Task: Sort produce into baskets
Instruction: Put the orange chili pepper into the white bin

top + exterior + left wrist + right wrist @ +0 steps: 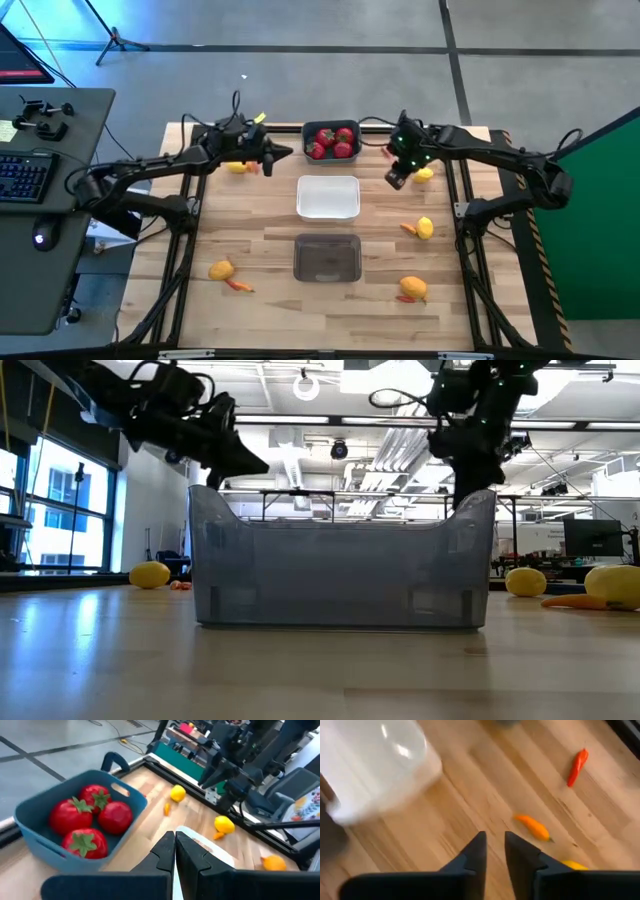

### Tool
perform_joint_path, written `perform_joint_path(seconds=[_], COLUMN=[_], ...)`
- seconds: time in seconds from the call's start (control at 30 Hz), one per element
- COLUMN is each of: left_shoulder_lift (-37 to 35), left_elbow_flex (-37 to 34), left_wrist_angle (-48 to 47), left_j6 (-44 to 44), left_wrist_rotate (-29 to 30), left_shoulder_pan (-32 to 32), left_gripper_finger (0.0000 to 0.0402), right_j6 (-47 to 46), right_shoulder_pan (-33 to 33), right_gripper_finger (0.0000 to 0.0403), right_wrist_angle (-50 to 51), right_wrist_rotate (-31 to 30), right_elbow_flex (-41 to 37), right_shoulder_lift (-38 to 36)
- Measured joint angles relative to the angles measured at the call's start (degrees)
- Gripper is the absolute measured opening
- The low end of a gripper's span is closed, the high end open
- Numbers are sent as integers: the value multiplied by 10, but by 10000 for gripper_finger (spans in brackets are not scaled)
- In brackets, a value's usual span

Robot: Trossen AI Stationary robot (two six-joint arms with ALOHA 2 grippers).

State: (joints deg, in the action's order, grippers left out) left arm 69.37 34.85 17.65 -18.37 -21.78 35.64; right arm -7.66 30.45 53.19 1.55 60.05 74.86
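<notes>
The blue basket [332, 128] at the far middle holds several red tomatoes [85, 820]. In front of it stand the white basket [328, 197] and the translucent dark basket [327, 258]. Lemons [425, 228] and small peppers [238, 285] lie scattered on the table. My left gripper [285, 153] hovers shut just left of the blue basket, holding nothing. My right gripper [396, 181] hangs right of the white basket, tipped downward, its fingers [479, 847] a little apart over bare wood near an orange pepper [534, 827].
More lemons lie at the far left [237, 167], the near left [221, 269], the near right [413, 288] and beside my right arm [424, 173]. A red piece [577, 766] lies on the wood. Black frame rails [190, 230] run along both table sides.
</notes>
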Motion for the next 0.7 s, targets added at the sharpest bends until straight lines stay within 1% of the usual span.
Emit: perform_joint_path(seconds=[0.07, 0.2, 0.33, 0.43, 0.53, 0.63, 0.7], left_shoulder_lift=[-6, -8, -8, -8, -8, -8, -8], left_elbow_flex=[-9, -27, -32, -32, -32, -32, -32], left_wrist_angle=[1, 30, 35, 35, 37, 37, 37], left_j6=[-4, -11, -21, -17, -15, -9, -6], left_wrist_rotate=[3, 43, 71, 71, 72, 72, 69], left_shoulder_pan=[0, -2, -2, -3, -4, -4, -4], left_gripper_finger=[0, 0, 0, 0, 0, 0, 0], right_j6=[68, 202, 308, 353, 383, 409, 411], right_shoulder_pan=[15, 55, 93, 115, 131, 138, 139], right_gripper_finger=[91, 147, 184, 193, 189, 179, 170], right_wrist_angle=[17, 20, 18, 6, -14, -21, -21], right_wrist_rotate=[3, 6, 7, 7, 8, 45, 57], right_elbow_flex=[0, 0, 0, 0, 0, 0, 0], right_shoulder_lift=[14, 62, 129, 174, 204, 218, 227])
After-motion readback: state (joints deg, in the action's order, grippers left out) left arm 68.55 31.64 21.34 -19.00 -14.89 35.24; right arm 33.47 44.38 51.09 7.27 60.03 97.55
